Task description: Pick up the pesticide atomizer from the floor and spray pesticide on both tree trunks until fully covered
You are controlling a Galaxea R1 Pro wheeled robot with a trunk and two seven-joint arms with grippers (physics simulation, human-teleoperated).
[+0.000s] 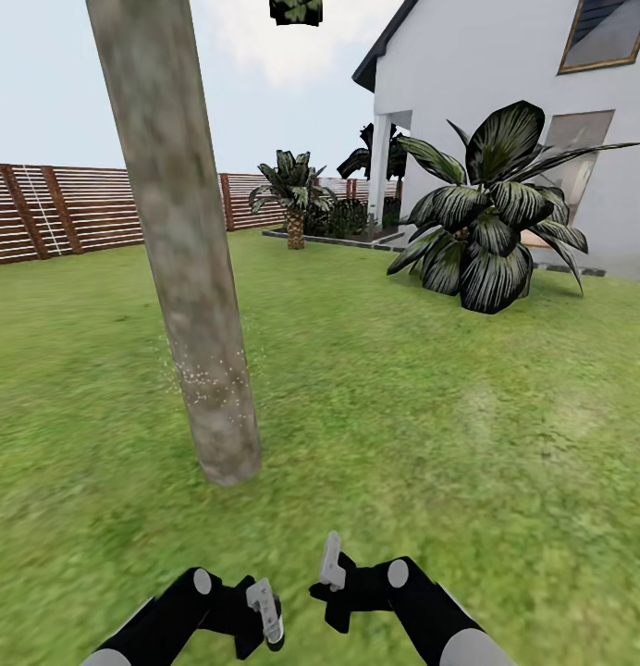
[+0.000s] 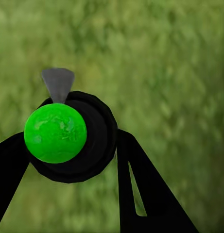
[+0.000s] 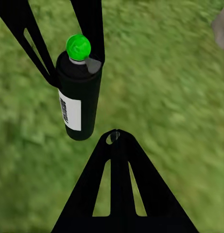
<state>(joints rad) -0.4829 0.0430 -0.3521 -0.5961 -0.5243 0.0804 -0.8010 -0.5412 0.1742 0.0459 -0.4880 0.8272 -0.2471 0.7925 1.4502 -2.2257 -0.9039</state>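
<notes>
1. Far left, we've got the reddish slat fence (image 1: 43,213) running along the back of the lawn (image 1: 403,416).
2. Next over is the tree trunk (image 1: 186,268), thick, pale and mottled. It leans a bit in the head view, and its base sits in the grass just ahead of the arms.
3. A cloud of whitish pesticide (image 1: 204,379) specks hangs on and around the lower part of that trunk. The bark above looks bare to us.
4. The left pincer (image 2: 68,141) is low over the grass and pinching the pesticide atomizer (image 3: 77,97), one finger on each side of the black body. The bottle has a white label and its top reads bright green here.
5. The right pincer (image 1: 331,569) sits just beside the left one, black fingers pointing left. It's pressed together.
6. Further right there's a small palm (image 1: 292,199) by the fence, then the big striped broad-leaf plant (image 1: 491,222) in front of the white house (image 1: 505,111).
</notes>
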